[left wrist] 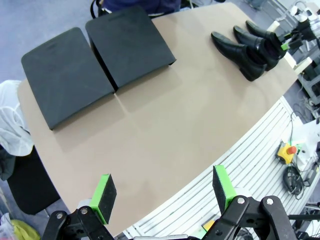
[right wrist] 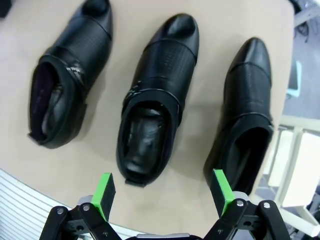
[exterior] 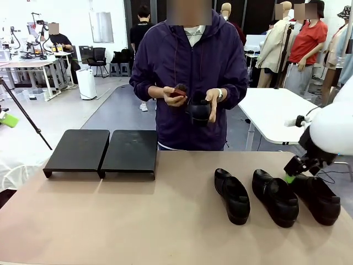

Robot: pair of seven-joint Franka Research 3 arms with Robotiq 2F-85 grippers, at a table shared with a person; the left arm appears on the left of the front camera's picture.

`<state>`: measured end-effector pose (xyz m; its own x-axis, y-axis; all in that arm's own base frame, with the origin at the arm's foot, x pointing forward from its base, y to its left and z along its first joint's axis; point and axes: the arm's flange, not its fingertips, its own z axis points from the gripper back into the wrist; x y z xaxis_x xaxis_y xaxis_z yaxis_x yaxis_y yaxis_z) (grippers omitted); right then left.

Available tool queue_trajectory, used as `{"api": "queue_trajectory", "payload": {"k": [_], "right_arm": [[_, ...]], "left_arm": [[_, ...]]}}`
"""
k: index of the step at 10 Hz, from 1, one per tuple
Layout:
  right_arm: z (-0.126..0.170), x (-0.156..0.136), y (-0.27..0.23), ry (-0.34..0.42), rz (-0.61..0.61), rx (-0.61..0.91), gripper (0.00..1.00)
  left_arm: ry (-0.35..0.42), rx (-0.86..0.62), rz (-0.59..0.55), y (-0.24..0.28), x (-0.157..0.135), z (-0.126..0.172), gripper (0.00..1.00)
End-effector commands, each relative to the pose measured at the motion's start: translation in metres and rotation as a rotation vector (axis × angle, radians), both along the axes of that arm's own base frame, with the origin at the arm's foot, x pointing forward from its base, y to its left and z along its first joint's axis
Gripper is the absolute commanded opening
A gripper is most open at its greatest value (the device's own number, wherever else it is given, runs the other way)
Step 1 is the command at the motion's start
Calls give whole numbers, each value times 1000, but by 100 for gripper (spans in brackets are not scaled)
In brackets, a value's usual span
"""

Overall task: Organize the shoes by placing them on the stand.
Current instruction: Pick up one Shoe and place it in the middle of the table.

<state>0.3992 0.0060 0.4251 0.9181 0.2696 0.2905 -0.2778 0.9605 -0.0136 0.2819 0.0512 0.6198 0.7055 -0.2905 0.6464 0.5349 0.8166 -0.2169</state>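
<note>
Under right tool [right wrist: 162, 192], jaws wide: middle shoe [right wrist: 152, 95] of three, untouched; left tool [left wrist: 162, 192] wide above table [left wrist: 165, 125].

Stand [exterior: 99, 150]: two black platforms side by side, on the surface's [exterior: 138, 221] far left.
Shoes: three [exterior: 232, 196] [exterior: 276, 197] [exterior: 320, 199] in a row at right, toes away from the robot.
Fourth shoe [exterior: 198, 110]: held in the person's hands [exterior: 212, 102].
Right hand [exterior: 290, 175]: low over the two rightmost shoes.
</note>
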Motion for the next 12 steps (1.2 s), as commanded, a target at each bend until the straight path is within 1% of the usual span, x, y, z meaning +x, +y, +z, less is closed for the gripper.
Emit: {"api": "queue_trajectory", "payload": {"k": [1,4,5,7,9,10,11,12], "right_arm": [[-29,27,4,15,-67,-26,100],[-65,46,3,77,-118,-65,100],[-74,49,5,80,-130,-47,100],[-81,50,7,85,-144,-38,100],[-85,49,6,109,-164,-53,100],[-85,50,5,116,-167,-64,77],[-85,50,5,141,-170,-58,17],[-85,51,5,149,-172,-53,0]], "left_arm": [[-4,-6,-17,2,0,0,100],[-4,-6,-17,2,0,0,100],[-4,-6,-17,2,0,0,100],[-4,-6,-17,2,0,0,100],[-4,-6,-17,2,0,0,100],[-4,-6,-17,2,0,0,100],[-4,-6,-17,2,0,0,100],[-4,-6,-17,2,0,0,100]]}}
